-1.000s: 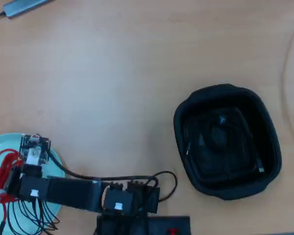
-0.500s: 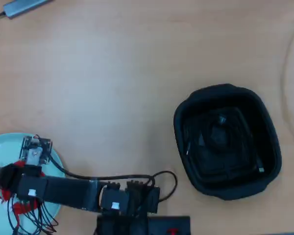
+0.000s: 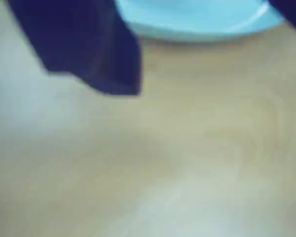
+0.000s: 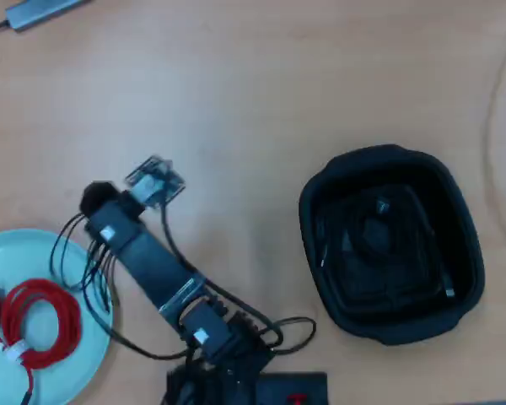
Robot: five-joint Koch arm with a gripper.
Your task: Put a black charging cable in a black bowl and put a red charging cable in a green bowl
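Since the arm swung away, red charging cable [image 4: 35, 324] in green bowl [image 4: 0, 253], tool [image 4: 94, 199] grip unclear.

No legible text, labels or signs

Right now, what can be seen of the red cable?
The red cable lies coiled in a ring inside the green bowl at the lower left of the overhead view. A white tie binds the coil at its lower left, and a loose end trails toward the frame's bottom edge. Nothing grips it; the arm is clear of it.
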